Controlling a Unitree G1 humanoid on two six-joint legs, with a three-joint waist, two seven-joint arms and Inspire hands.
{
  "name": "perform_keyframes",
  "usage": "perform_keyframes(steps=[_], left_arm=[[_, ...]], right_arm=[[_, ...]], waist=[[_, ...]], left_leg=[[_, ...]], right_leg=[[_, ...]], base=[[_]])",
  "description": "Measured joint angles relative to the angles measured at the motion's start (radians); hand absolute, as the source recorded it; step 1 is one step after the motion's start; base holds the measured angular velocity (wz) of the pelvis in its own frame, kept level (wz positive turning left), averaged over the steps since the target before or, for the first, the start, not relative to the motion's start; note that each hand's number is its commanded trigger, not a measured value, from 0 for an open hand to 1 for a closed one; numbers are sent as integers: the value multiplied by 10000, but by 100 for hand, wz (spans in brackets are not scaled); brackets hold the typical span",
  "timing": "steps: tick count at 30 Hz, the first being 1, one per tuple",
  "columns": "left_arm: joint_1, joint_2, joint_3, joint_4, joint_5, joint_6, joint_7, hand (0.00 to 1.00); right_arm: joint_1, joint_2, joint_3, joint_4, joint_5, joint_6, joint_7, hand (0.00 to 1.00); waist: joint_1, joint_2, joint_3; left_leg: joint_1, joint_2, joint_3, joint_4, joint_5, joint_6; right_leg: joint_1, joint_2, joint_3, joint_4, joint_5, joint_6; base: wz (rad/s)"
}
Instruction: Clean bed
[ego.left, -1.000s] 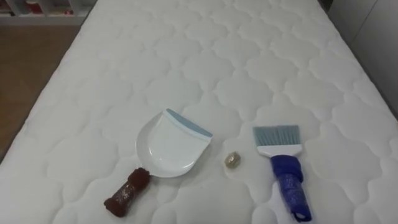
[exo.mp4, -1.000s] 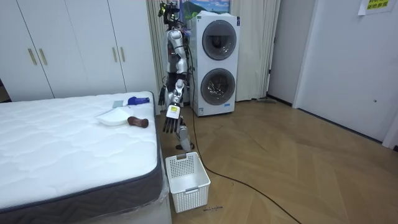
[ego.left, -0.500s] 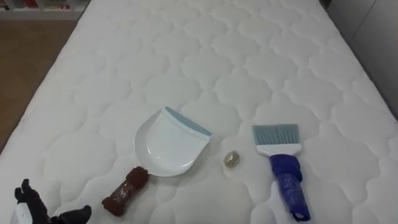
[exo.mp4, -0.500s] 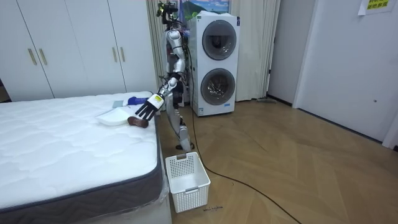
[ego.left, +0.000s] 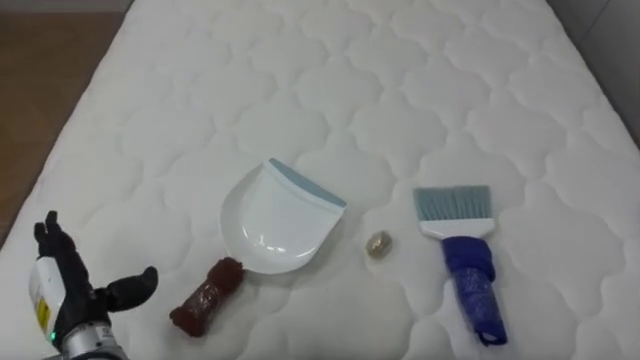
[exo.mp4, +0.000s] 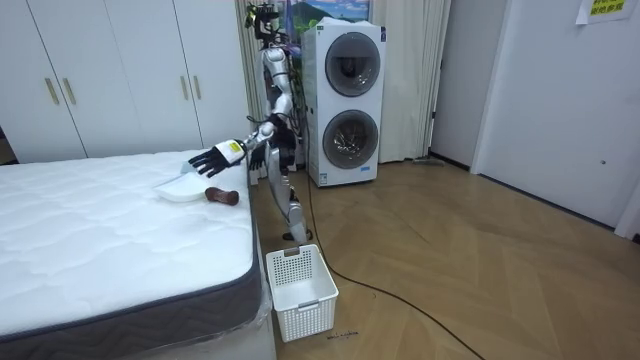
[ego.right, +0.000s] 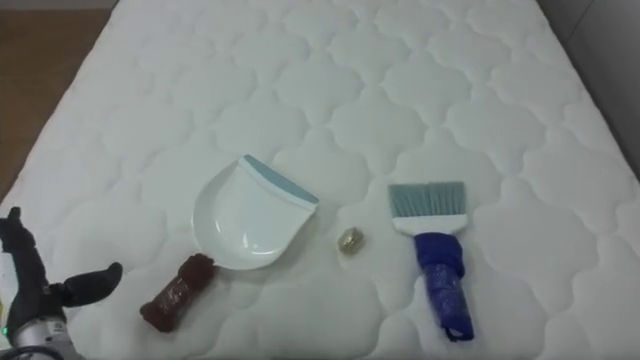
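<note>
A white dustpan (ego.left: 272, 223) with a blue-grey lip and a brown handle (ego.left: 205, 297) lies on the white quilted mattress (ego.left: 330, 90). Right of it sits a small crumpled scrap (ego.left: 378, 243). Further right lies a brush (ego.left: 462, 250) with a blue handle and grey-blue bristles pointing away from me. My left hand (ego.left: 70, 290) is open, fingers spread, raised over the near left edge of the bed, left of the dustpan's handle and apart from it. In the room view I stand at the bed's end with that left hand (exo.mp4: 212, 157) reaching over the dustpan (exo.mp4: 182, 186).
A white plastic basket (exo.mp4: 299, 282) stands on the wood floor by the bed's corner. Stacked washing machines (exo.mp4: 349, 105) are behind me, wardrobes (exo.mp4: 110, 75) along the wall. Bare floor (ego.left: 35, 90) shows left of the mattress.
My left arm has swung up from beside my body to out over the bed, and the hand has risen into the eye view at lower left. The camera has tipped slightly.
</note>
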Motion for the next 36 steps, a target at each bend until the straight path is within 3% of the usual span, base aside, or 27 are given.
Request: perform_keyframes(steps=[3,12,16,17,18,19,20,21,22,23,24,25,30,36], left_arm=[[-105,2,-348,18,66,-10,6,0],[-194,-28,-1296,452,87,-10,-228,0],[-541,-80,-1702,966,63,-7,-547,0],[-575,-96,-1717,997,61,-7,-578,0],[-627,-171,-1675,1057,44,-10,-585,0],[-659,20,-1311,1122,53,-8,-580,0],[-774,75,-1208,1257,64,-9,-621,0],[-1045,-37,-1320,1719,70,-11,-834,0],[-1190,-122,-1360,1815,66,-50,-947,0],[-1226,-121,-1399,1834,59,-97,-946,0],[-1430,-136,-1488,1840,58,-123,-935,0],[-1497,-143,-1522,1914,61,-146,-921,0],[-1488,-124,-1484,2416,42,-144,-914,0],[-1513,-141,-1500,2754,57,-145,-917,0]], right_arm=[[-69,-52,278,7,32,-4,-17,0],[-220,-28,929,25,765,-9,26,0],[-404,-26,1264,59,1163,-16,38,0],[-464,-24,1301,58,1223,-24,29,0],[-706,15,1334,81,1362,-34,-48,0],[-1151,125,1528,82,1280,-85,-128,0],[-1230,134,1597,51,1222,-137,-234,0],[-1139,102,1704,47,1156,-219,-435,0],[-1071,128,1706,251,1163,-189,-528,0],[-1043,156,1741,329,1165,-187,-542,0],[-954,161,1822,344,1192,-203,-549,0],[-960,210,1854,393,1236,-207,-539,0],[-1149,209,1874,417,1525,-51,-304,0],[-1418,184,1886,439,1662,-8,-87,0]], waist=[[-1,18,20],[33,-201,117],[-96,-246,148],[-64,-201,172],[134,-86,247],[75,-267,200],[-107,-295,253],[-433,-162,239],[-507,-183,253],[-525,-219,261],[-546,-230,264],[-448,-310,234],[-347,-339,223],[-368,-289,234]], left_leg=[[-178,28,49,-15,2,2],[-384,71,79,-93,3,2],[-442,181,-268,-102,8,1],[-404,250,-639,-156,21,14],[-404,504,-1478,-204,27,15],[-895,626,-1593,146,-7,-43],[-1152,627,-1480,423,-76,-214],[-1343,795,-847,514,-108,-489],[-1345,852,-237,371,-76,-494],[-1413,854,12,271,-32,-438],[-1719,870,283,39,309,-401],[-1792,863,666,47,452,-207],[-1810,537,957,146,516,-83],[-2015,454,950,188,526,34]], right_leg=[[-363,-14,39,230,-2,-2],[-843,-15,16,401,-2,-2],[-1163,-1,-35,753,-18,-29],[-1478,4,-74,1310,-64,-108],[-2280,341,136,1431,-302,-581],[-3054,753,386,161,595,-1054],[-3221,787,220,-180,1761,-1172],[-3031,780,-161,-203,1847,-1178],[-2917,780,-34,-178,1846,-1179],[-2868,780,170,-175,1846,-1177],[-2835,785,445,-159,1821,-1136],[-2859,745,528,-131,1760,-1027],[-2857,523,17,-155,1729,-909],[-2982,373,-152,-3,1632,-876]], base=[[-12],[-11],[-4],[-58],[-105],[-90],[-10],[52],[51],[33],[23],[14],[-7],[6]])
